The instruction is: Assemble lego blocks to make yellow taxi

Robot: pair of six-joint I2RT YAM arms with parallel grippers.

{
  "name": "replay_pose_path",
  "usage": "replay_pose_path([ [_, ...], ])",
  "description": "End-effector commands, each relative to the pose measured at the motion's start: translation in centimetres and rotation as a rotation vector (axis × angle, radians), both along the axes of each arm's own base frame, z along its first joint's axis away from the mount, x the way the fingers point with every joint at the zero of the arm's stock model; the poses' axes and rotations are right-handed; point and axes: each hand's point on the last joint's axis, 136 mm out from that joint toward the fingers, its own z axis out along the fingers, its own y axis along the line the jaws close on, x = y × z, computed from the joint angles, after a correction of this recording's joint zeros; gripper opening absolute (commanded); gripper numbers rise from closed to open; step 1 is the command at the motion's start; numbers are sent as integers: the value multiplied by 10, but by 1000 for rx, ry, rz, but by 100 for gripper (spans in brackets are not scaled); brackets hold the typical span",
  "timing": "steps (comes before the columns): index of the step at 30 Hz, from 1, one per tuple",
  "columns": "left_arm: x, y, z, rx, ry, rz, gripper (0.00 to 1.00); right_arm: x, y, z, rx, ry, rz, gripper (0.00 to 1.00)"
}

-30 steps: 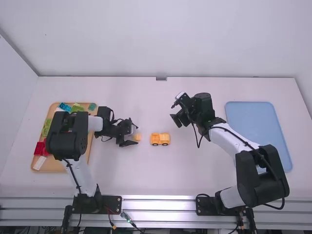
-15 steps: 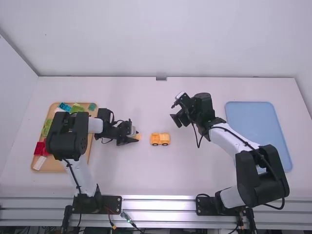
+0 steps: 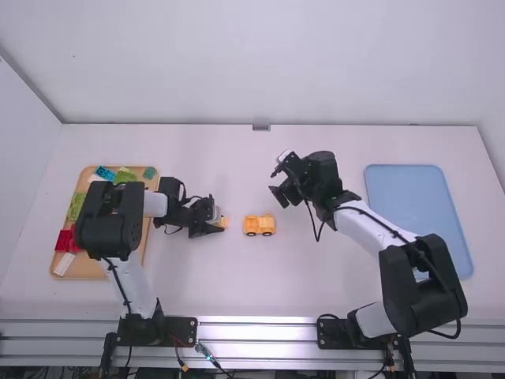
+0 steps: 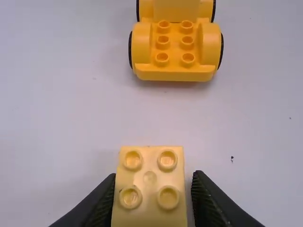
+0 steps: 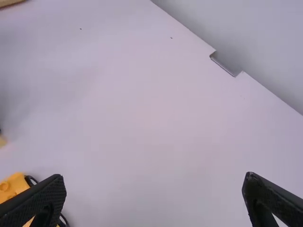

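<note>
Left gripper (image 4: 154,172) has narrowed around pale yellow block (image 4: 150,189); you can't tell whether it's clamped. Right gripper (image 5: 154,182), wide apart and empty, has edged toward table middle. Wheeled yellow base (image 3: 259,225) sits just beside block, likely awaiting it.
</note>
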Motion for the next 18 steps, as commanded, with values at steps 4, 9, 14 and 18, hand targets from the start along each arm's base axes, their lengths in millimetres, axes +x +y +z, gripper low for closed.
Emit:
replay_pose_path([
  [4, -6, -4, -4, -4, 25, -9, 36, -8, 11, 8, -14, -36, 51, 99],
  [9, -6, -4, -4, -3, 23, -9, 28, -16, 18, 3, -57, -45, 106, 99],
  [14, -4, -4, -4, -3, 15, -9, 24, -23, 20, -1, -59, -20, 135, 99],
  [18, -1, -3, -2, 4, 29, -2, 23, -45, 29, -4, -26, 1, 308, 99],
])
